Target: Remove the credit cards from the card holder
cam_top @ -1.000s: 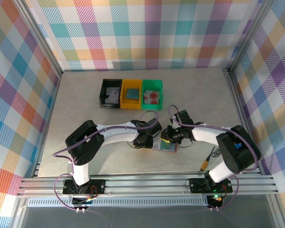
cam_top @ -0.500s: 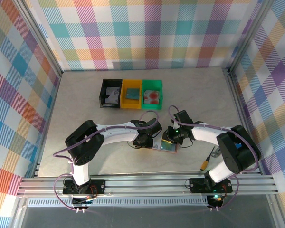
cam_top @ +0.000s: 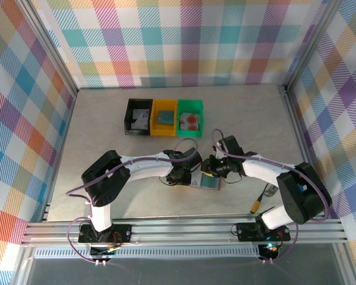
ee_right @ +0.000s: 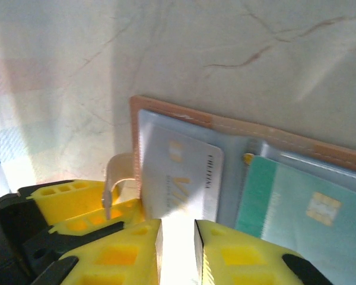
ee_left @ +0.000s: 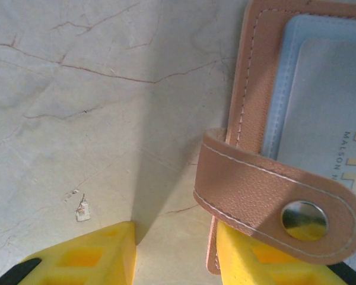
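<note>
Leather card holder [cam_top: 210,183] could lift if your narrow right tool [ee_right: 177,228] tugs the grey-white card [ee_right: 178,178]; spread left tool [ee_left: 175,249] pins only its 9 o'clock edge.

The table [cam_top: 107,124] in the top view is lit brightly and evenly from above, and only soft shadows are cast under the arms [cam_top: 142,163] and along the foot of the far wall [cam_top: 178,41]. In the left wrist view a dark wedge of shadow is thrown between the blurred left fingers [ee_left: 83,261], and a glint is caught on the metal snap [ee_left: 304,221]. In the right wrist view the near edge of the pale card [ee_right: 178,172] is washed out by glare, and the right fingers [ee_right: 115,255] are rendered soft.
</note>
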Action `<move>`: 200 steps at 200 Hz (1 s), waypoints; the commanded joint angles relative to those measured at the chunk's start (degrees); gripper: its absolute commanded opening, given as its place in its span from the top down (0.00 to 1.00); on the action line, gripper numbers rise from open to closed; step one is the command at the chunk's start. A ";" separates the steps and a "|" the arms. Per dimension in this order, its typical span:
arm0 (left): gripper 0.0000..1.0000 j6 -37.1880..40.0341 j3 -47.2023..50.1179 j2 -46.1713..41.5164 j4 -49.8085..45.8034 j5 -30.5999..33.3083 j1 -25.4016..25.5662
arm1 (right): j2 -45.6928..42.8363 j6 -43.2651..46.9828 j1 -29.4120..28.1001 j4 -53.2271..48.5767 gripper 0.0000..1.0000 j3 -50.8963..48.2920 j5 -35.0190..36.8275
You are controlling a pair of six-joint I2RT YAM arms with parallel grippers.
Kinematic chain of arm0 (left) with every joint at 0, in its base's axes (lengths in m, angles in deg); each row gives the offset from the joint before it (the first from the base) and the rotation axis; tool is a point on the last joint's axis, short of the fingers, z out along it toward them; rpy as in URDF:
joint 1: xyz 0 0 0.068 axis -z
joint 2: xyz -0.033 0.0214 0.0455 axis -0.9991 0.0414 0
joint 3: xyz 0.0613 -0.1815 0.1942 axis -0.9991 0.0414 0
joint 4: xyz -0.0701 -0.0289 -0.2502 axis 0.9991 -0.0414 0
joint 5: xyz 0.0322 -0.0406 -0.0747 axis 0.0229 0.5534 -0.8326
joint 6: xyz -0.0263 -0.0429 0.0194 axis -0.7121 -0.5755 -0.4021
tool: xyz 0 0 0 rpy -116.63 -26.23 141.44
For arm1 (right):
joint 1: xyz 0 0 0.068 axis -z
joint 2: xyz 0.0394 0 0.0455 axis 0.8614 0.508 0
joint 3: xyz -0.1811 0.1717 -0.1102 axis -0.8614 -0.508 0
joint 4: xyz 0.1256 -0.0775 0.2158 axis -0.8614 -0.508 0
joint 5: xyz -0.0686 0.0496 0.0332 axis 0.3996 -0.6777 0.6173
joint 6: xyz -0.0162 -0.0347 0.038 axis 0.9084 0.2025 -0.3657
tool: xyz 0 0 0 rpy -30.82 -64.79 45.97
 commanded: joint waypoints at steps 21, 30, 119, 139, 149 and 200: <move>0.61 -0.78 2.69 6.87 5.34 -7.72 0.61 | 2.96 -0.37 -0.25 3.00 0.79 -0.08 -2.06; 0.61 -0.73 2.69 6.91 5.35 -7.76 0.61 | 3.89 -0.46 -0.25 3.51 0.79 -0.09 -2.34; 0.61 -0.70 2.60 7.18 5.39 -7.96 0.61 | 5.92 -1.07 -0.26 1.85 0.80 0.21 0.72; 0.61 -0.65 2.59 7.17 5.35 -7.92 0.61 | 6.39 -1.23 -0.25 2.23 0.80 0.19 0.28; 0.61 -0.67 2.60 7.14 5.32 -7.98 0.61 | 6.37 -1.25 -0.25 2.33 0.80 -0.04 0.40; 0.62 -0.70 2.59 7.40 5.52 -8.15 0.61 | 6.19 -1.61 -0.37 4.48 0.80 -0.84 -1.03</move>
